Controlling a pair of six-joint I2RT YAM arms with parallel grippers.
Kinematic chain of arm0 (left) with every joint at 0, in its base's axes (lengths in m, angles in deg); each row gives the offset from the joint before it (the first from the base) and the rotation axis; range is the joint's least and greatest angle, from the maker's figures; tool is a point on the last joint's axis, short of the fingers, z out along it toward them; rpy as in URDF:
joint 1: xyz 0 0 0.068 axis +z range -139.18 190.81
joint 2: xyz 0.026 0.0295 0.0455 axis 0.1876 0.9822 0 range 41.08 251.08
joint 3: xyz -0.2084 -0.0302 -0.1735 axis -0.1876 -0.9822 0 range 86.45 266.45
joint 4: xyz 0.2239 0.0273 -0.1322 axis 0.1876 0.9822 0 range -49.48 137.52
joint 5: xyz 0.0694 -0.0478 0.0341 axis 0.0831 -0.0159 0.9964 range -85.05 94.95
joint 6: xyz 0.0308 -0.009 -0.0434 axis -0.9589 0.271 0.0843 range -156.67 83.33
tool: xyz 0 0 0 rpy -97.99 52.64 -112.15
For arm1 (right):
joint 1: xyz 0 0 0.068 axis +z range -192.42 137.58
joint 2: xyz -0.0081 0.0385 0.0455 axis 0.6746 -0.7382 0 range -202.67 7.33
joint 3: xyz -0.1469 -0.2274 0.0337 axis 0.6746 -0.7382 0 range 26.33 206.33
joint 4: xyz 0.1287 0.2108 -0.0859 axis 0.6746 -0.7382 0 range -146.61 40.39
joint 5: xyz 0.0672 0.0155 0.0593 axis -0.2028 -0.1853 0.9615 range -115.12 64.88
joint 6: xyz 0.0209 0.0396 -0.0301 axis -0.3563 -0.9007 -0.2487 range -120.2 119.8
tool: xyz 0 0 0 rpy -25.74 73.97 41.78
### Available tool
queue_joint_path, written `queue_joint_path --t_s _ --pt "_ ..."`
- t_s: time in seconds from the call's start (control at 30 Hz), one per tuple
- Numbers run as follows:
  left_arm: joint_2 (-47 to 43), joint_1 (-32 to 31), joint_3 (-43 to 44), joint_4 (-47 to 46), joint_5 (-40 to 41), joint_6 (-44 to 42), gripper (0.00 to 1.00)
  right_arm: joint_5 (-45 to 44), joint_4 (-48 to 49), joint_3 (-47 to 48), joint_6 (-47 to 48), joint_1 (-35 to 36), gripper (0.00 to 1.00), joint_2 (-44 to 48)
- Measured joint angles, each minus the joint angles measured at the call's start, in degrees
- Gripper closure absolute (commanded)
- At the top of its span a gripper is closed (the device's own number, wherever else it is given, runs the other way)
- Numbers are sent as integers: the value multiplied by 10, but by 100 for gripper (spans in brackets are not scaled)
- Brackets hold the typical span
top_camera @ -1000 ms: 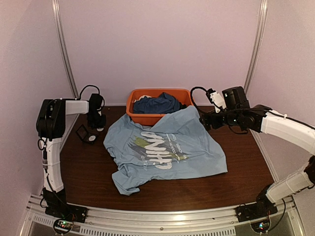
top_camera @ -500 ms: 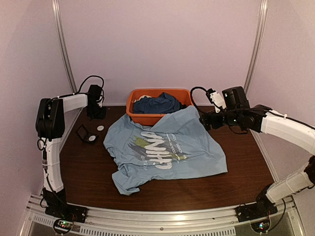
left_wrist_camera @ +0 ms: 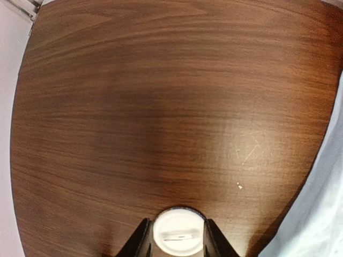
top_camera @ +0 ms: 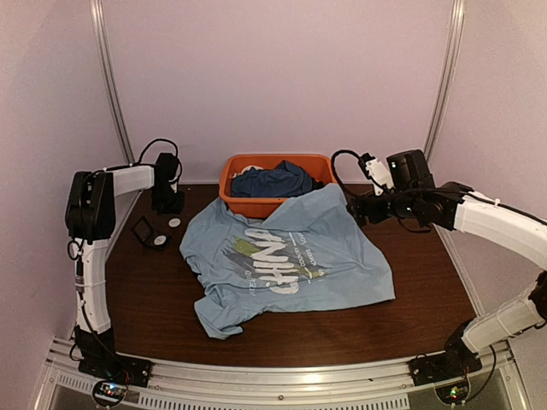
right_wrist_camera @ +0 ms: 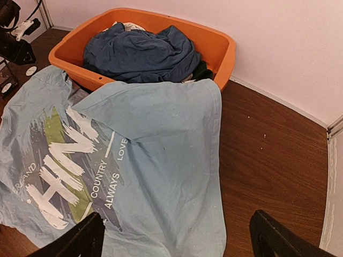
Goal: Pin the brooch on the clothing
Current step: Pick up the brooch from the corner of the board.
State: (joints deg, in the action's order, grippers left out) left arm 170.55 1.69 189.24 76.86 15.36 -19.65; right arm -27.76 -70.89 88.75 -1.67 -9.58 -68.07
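The brooch [left_wrist_camera: 178,234], a small pale round disc with a thin pin bar on its upturned side, lies on the wooden table [left_wrist_camera: 161,107]. In the top view the brooch [top_camera: 174,222] sits just left of the clothing [top_camera: 291,256], a light blue T-shirt spread print-up. My left gripper [left_wrist_camera: 178,238] hangs right over the disc, its jaws standing a little wider than it, and my left gripper [top_camera: 170,207] is raised off the table. My right gripper [right_wrist_camera: 177,241] is open above the shirt's plain part [right_wrist_camera: 161,144], touching nothing.
An orange basket [top_camera: 256,206] with a dark blue garment [top_camera: 273,181] stands at the back, and the shirt's edge drapes against it. A small black case [top_camera: 144,231] with another pale disc [top_camera: 159,241] lies at the far left. The side walls are close to both arms.
My left gripper has lifted and drawn back from the table with its jaws widened, uncovering the disc that now lies on the wood. The right arm has not moved.
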Motion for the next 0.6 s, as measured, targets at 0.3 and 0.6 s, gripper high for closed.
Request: queue_joint_path --t_s 0.3,0.6 --pt "-11 12 -60 -28 -45 93 47 0 -2 0 0 0 4 13" --pt "-28 19 -87 -53 -78 148 46 0 -4 0 0 1 4 13"
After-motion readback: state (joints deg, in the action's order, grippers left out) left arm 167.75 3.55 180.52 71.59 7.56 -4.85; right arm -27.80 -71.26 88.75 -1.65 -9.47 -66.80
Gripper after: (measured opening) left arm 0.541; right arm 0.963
